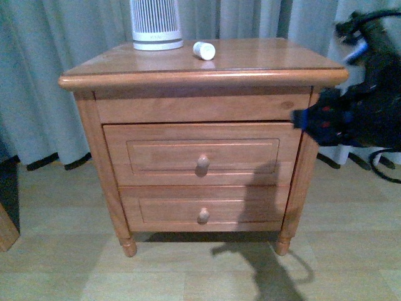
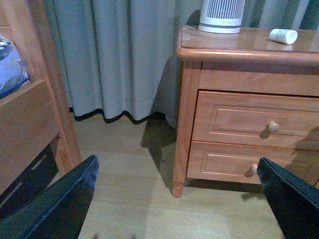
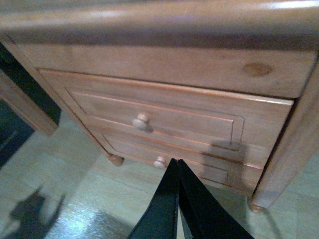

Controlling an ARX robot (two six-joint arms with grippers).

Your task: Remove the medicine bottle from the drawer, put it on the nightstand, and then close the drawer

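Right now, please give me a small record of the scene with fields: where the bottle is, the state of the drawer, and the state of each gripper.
medicine bottle: lying on its side on the nightstand top, beside the ribbed white device
drawer: looks nearly closed, front slightly proud of the frame
left gripper: open, empty, away from the nightstand
right gripper: shut, empty, near the nightstand's front right side
task: bottle placed; drawer nearly shut

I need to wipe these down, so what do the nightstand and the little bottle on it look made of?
The nightstand looks like solid wood, orange-brown with visible grain and a knot, under a glossy varnish that reflects on top. The medicine bottle, lying on its side, looks like matte white plastic, though it is too small to be sure.
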